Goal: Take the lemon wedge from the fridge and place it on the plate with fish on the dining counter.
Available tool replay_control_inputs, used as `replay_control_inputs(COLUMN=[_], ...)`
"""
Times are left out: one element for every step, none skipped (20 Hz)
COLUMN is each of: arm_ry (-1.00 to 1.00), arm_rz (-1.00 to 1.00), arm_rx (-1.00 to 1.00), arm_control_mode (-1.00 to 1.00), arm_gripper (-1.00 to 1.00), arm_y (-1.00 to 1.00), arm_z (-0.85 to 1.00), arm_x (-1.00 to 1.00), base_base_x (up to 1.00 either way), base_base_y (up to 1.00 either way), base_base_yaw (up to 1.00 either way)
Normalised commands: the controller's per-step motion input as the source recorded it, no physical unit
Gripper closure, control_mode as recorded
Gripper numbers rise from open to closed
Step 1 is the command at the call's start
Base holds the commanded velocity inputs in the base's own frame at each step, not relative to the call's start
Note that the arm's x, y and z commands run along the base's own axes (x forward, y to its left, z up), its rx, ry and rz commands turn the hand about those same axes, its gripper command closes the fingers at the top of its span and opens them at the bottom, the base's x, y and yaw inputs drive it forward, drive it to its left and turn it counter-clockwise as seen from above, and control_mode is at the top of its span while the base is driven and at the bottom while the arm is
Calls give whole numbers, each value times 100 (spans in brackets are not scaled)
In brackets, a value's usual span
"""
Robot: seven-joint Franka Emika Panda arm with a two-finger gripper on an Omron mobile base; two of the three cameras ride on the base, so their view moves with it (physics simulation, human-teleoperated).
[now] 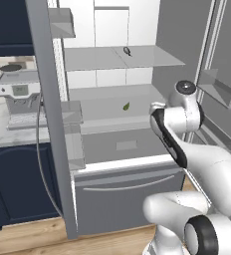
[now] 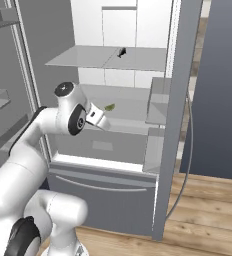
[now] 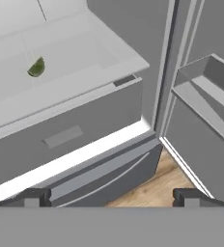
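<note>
The fridge (image 1: 127, 199) stands with both doors open, showing a white interior and grey shelves. The lemon wedge (image 1: 126, 106) (image 2: 109, 107) (image 3: 36, 67), a tiny olive-green sliver, lies on the middle shelf. My gripper (image 2: 102, 121) (image 3: 111, 198) hovers in front of that shelf's edge, a little short of the wedge and higher than it. Its jaws are open with nothing between them, and the two dark fingertips (image 3: 34, 197) stand far apart. The plate and the dining counter are out of view.
A small dark curled object (image 1: 128, 51) (image 2: 121, 52) sits on the upper shelf. Open doors with bins flank the opening: left door (image 1: 50, 109), right door (image 1: 222, 84). A coffee machine (image 1: 19, 94) stands on the marbled worktop over navy cabinets (image 1: 18, 179).
</note>
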Motion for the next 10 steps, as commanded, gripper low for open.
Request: replay_control_inputs(arm_ry=[-15, -3, 0, 0, 0, 0, 0, 0, 0, 2], arm_rz=[27, 31, 24, 4, 0, 0, 0, 0, 0, 0], arm_rx=[10, 13, 6, 0, 0, 0, 0, 0, 0, 0], arm_control_mode=[-100, -100, -100, -100, -100, -100, -100, -100, -100, -100], arm_gripper=[-100, -100, -100, -100, -100, -100, -100, -100, -100, -100], arm_y=[-14, -14, 0, 0, 0, 0, 0, 14, 21, 22], arm_z=[18, 16, 3, 0, 0, 0, 0, 0, 0, 0], arm_x=[0, 0, 0, 0, 0, 0, 3, 4, 24, 39], base_base_x=[0, 0, 0, 0, 0, 0, 0, 0, 0, 0], base_base_y=[0, 0, 0, 0, 0, 0, 0, 0, 0, 0], base_base_yaw=[0, 0, 0, 0, 0, 0, 0, 0, 0, 0])
